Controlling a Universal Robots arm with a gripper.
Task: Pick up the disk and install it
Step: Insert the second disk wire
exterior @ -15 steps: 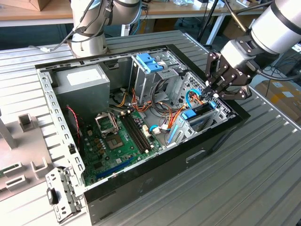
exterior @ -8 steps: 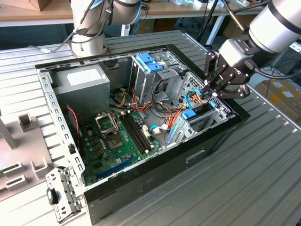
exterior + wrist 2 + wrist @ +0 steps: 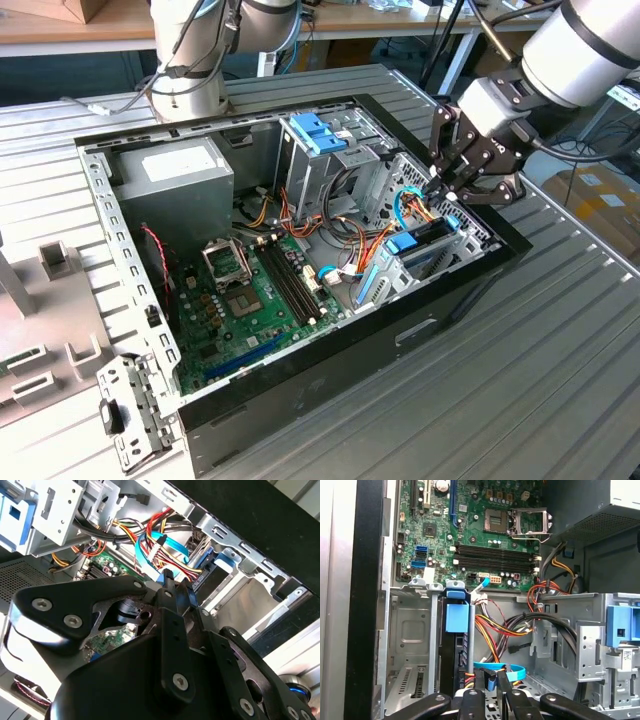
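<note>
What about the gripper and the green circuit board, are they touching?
Apart: in the exterior view the gripper hangs well clear of the green circuit board.

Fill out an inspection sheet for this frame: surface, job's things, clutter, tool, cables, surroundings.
Surface: ribbed metal table carrying an open computer case.
Job's things: a dark slab, probably the disk, stands edge-on in the front bay under a blue latch; its label is hidden.
Clutter: loose metal bracket on the table beside the case, at the exterior view's left.
Tool: tool is low over the front bay, among the cables.
Cables: blue flat cable and a red, yellow and orange wire bundle beside the bay.
Surroundings: another arm's base behind the case.
</note>
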